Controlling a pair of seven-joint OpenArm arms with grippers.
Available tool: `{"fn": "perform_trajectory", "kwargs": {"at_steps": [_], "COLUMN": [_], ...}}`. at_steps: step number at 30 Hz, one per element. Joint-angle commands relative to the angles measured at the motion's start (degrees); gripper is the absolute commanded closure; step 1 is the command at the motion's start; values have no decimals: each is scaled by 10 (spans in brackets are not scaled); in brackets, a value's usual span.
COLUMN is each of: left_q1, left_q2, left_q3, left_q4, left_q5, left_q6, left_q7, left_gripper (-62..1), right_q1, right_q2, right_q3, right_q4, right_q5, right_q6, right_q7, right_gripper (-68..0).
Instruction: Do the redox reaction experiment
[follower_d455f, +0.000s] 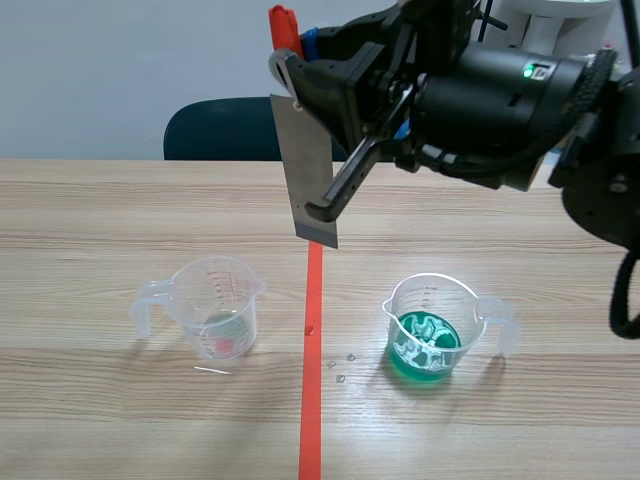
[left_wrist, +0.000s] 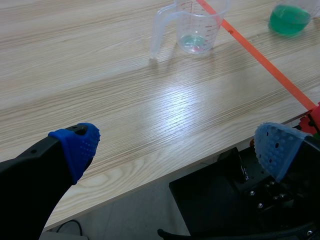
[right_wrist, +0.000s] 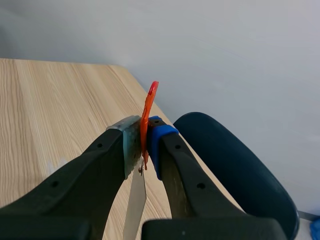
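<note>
Two are counted: clear beaker (follower_d455f: 215, 305), green beaker (follower_d455f: 430, 335); one metal plate (follower_d455f: 305, 160) is clamped by right gripper (right_wrist: 141, 142); left gripper (left_wrist: 175, 147) released.

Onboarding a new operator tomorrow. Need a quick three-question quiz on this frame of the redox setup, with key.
1. Multiple choice: what are the right arm's jaws shut on? A) a grey metal sheet with an orange-red top; B) a glass pipette; C) nothing.
2. True or false: the beaker of green liquid stands on the left arm's side of the orange tape line.
3. Fill in: the left arm's jaws, low over the near edge of the table, are ____.

Key: 1 A; 2 false; 3 open.
</note>
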Motion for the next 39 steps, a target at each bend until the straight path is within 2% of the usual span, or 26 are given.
{"fn": "perform_trajectory", "kwargs": {"at_steps": [1,13,22,34,39], "left_q1": [1,1,1,1,1], "left_q2": [1,1,1,1,1], "left_q3": [-2,-2,-2,-2,-2], "left_q4": [5,5,5,5,5], "left_q5": [-6,-6,-6,-6,-6], "left_q6": [-3,-3,-3,-3,-3], "left_q7": [-10,-10,-10,-10,-10], "left_gripper": [-623,-623,-623,-623,-623], "right_q1": [23,124,148,148,148], "right_q2": [-8,-74,-111,-114,-112], "right_q3": [-8,-102,-142,-188,-191], "right_q4": [-4,-101,-137,-137,-137], "right_q5": [8,8,8,7,3], "right_q6": [-3,-4,-3,-3,-6], "right_q7": [9,9,7,4,2], "right_gripper": [-13,-13,-13,-13,-13]}}
